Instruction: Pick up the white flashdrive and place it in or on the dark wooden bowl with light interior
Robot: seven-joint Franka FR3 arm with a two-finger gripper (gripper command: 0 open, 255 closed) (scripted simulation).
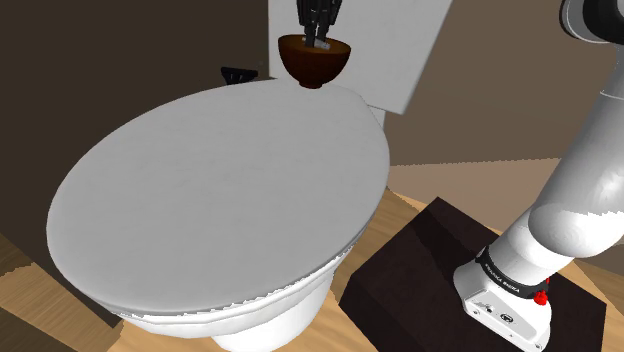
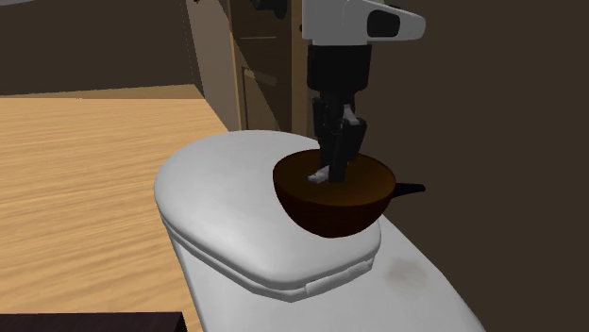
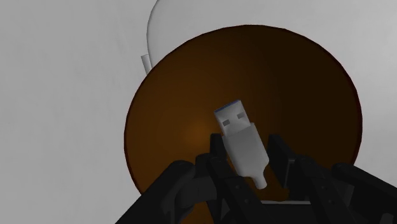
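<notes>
Pincer (image 3: 245,151) is clenching flashdrive (image 3: 239,130) by its rear sides, plug pointing sideways inside bowl (image 3: 172,127) on toilet (image 1: 220,190). Drive is probably handling light, stiff, slick; flat sides suit gripping.

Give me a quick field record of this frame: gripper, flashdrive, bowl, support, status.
gripper: gripper lowered into the bowl, shut on the drive
flashdrive: white flashdrive, plug end pointing away from the gripper, over the bowl's interior
bowl: dark brown bowl, upright, on the white toilet
nearby: small black object beside the bowl
status: drive inside the bowl's mouth, not yet released; contact with the bowl floor cannot be told
</notes>
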